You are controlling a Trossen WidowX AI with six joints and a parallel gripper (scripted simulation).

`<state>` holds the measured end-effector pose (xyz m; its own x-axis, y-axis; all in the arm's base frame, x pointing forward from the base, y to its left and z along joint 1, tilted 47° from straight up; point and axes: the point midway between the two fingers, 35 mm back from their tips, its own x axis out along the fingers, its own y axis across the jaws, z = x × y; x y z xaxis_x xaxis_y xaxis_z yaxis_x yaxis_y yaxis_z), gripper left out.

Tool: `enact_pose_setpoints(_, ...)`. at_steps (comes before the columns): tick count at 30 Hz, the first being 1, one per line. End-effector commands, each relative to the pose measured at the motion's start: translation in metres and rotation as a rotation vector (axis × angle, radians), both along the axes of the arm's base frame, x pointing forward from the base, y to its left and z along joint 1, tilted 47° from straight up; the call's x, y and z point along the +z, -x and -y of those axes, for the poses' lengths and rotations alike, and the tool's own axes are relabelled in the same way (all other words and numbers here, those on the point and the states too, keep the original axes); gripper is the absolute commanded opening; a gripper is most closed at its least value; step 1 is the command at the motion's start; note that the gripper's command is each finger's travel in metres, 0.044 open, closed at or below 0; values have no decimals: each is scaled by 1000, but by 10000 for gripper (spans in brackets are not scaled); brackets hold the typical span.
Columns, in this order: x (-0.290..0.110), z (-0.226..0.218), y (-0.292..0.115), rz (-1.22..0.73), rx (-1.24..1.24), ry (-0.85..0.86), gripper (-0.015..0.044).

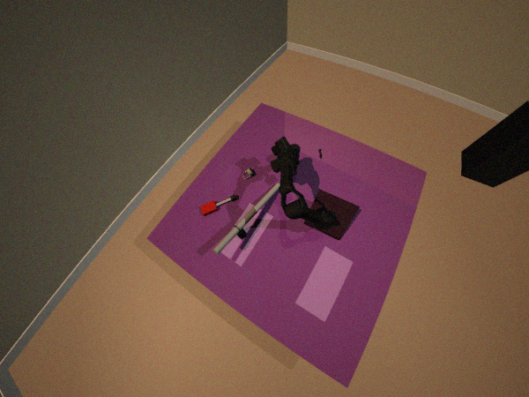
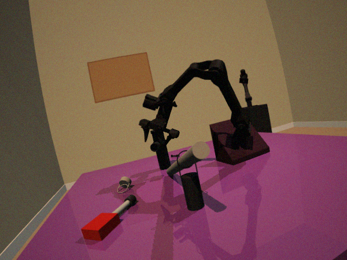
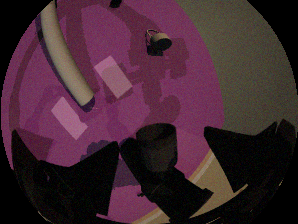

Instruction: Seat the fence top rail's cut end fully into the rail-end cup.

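The dark big post (image 2: 163, 160) (image 3: 156, 145) stands at the back of the purple mat (image 2: 274, 188). A dark rail-end cup (image 2: 154, 147) sticks out from it near its top. My gripper (image 2: 159, 134) (image 3: 162, 139) (image 1: 284, 152) is open, with one finger on each side of the post's top, and holds nothing. The pale rail (image 2: 188, 159) (image 1: 247, 216) (image 3: 63, 56) runs through the wire loop over the short dark post (image 2: 192, 190). It slopes down, and its far end lies low near the big post's foot, apart from the cup. In the top view my arm hides the big post.
A red-handled tool (image 2: 99, 226) (image 1: 208, 207) and a small loose cup with a wire ring (image 2: 125, 182) (image 1: 249, 173) (image 3: 158, 42) lie left of the rail. My arm's dark base block (image 2: 240, 150) (image 1: 339, 212) stands to the right. A black box (image 1: 498, 150) stands off the mat.
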<state>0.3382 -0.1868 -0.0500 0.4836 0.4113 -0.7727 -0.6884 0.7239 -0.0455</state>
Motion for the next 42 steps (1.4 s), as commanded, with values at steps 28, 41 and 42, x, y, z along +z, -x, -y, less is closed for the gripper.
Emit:
enact_pose_setpoints(28,-34,-20,-17,-8,-2,-8,335)
enact_pose_setpoints(41,-33,-20,-16,0,5,-7,52)
enact_pose_setpoints(42,-33,-20,-15,6,11,-6,26)
